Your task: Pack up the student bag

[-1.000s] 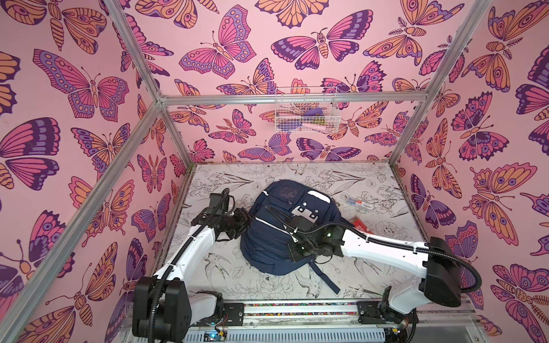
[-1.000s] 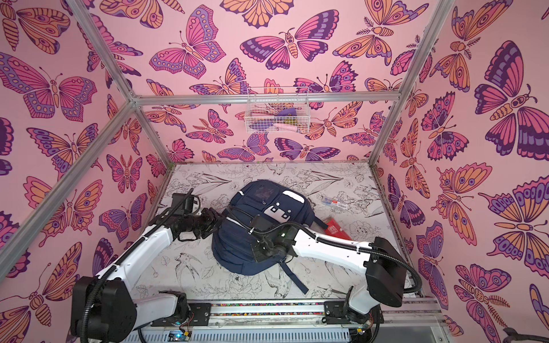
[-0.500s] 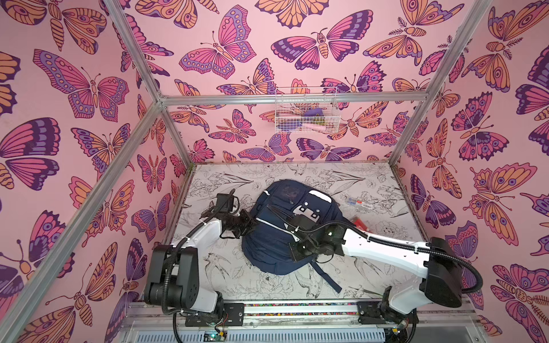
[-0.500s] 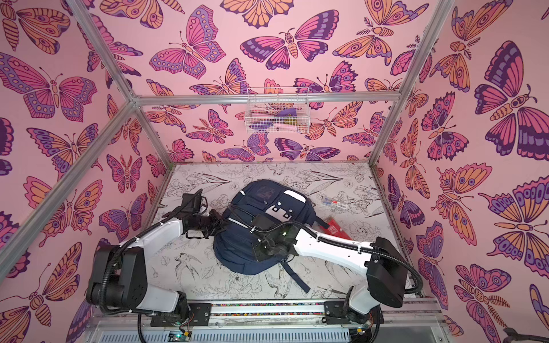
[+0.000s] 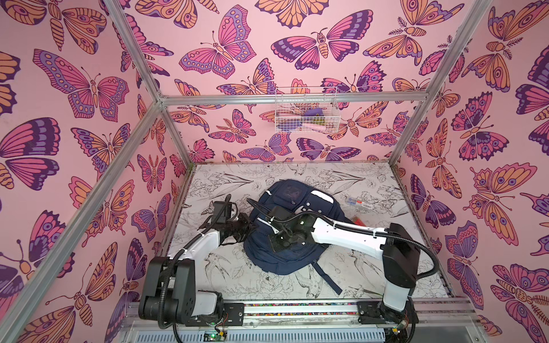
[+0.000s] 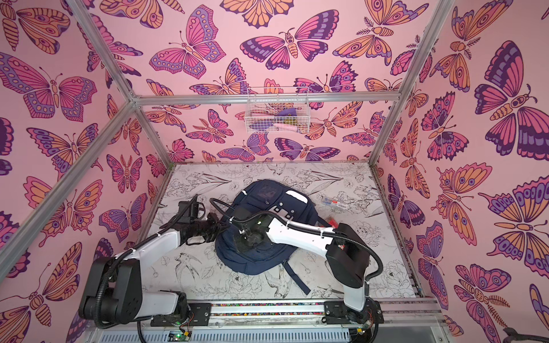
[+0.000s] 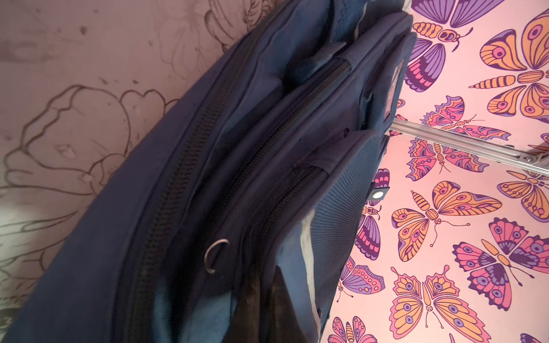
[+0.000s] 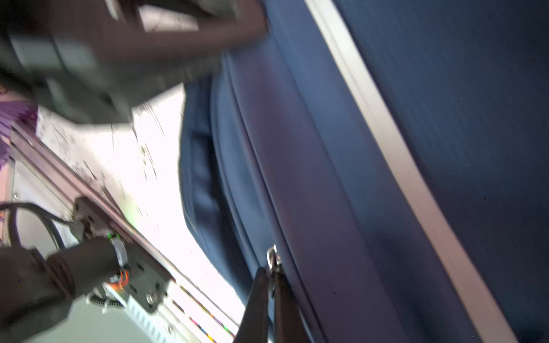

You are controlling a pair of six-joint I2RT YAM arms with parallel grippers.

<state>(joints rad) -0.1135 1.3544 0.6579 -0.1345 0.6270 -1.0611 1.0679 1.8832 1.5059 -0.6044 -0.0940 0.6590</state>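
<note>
The student bag (image 5: 285,194) (image 6: 269,193), a navy backpack with white stripes, lies flat mid-table in both top views. My left gripper (image 5: 249,228) (image 6: 221,227) is at the bag's left edge. In the left wrist view it (image 7: 269,297) is shut, its dark fingers (image 7: 255,308) pinching a fold of fabric beside the zips, with a metal ring (image 7: 215,255) close by. My right gripper (image 5: 277,241) (image 6: 244,240) rests on top of the bag. The right wrist view shows it (image 8: 270,271) shut on a metal zipper pull (image 8: 271,257).
A white wire basket (image 5: 306,115) with small items hangs on the back wall. A clear pen case (image 5: 359,202) and a red item (image 5: 358,221) lie right of the bag. A dark strap (image 5: 326,279) trails toward the front rail (image 5: 297,307).
My left gripper moved in against the bag's left edge and closed from open to shut. The right gripper has stayed shut on the zipper pull.
</note>
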